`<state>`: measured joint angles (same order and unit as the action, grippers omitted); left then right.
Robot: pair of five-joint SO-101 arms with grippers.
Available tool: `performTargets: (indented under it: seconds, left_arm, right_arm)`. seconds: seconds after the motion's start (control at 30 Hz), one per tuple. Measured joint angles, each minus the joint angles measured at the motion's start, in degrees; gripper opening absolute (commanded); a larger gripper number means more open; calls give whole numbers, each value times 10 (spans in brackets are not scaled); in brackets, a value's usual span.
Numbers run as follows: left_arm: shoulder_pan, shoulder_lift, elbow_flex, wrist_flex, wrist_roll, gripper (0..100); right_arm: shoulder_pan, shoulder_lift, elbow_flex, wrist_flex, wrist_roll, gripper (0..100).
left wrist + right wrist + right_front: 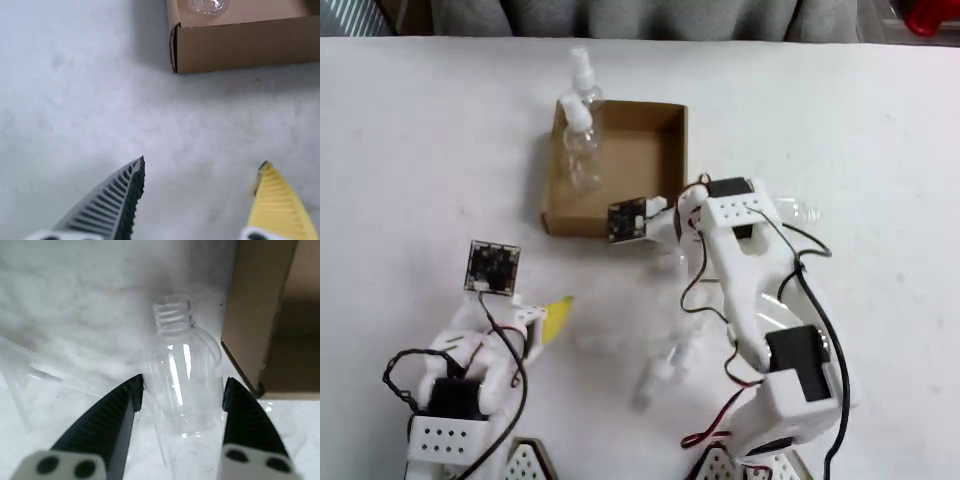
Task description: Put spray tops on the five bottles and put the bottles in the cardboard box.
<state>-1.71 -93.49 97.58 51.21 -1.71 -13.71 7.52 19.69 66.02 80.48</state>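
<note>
Right gripper point(183, 384) has its jaws apart, straddling a clear, topless bottle point(175, 325) on the table point(75, 300), just beside the box point(260, 315) corner; left gripper point(203, 162) hangs spread wide over the table, near the box; two capped bottles point(578, 130) stand at the box's far left corner; a loose spray top point(660, 368) lies between the arms.

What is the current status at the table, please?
Left gripper open over bare table. Right gripper open, straddling topless bottle beside cardboard box. Two topped bottles in box. Box wall close alongside.
</note>
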Motion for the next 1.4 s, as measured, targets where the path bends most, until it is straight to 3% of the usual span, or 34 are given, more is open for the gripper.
performTargets:
  seconds: [0.17, 0.4, 0.6, 0.77, 0.97, 1.1, 1.23, 1.4]
  left_arm:
    - [0, 0, 0, 0, 0, 331]
    - [0, 0, 0, 0, 0, 331]
    - [0, 0, 0, 0, 0, 331]
    - [0, 0, 0, 0, 0, 331]
    - [0, 0, 0, 0, 0, 331]
    - [0, 0, 0, 0, 0, 331]
    - [0, 0, 0, 0, 0, 331]
    - [-22, 0, 0, 0, 0, 331]
  right_arm:
    - [0, 4, -1, -17, 3, 13]
    - [5, -62, 0, -18, -32, 19]
    - [10, -192, 0, -17, -132, 15]
    - [-16, -287, 0, 28, -273, 15]
    - [-114, -341, 0, 135, -496, 15]
    - [-162, -349, 0, 145, -663, 15]
    - [-208, -349, 11, 105, -818, 15]
    - [-239, -349, 98, -19, -942, 15]
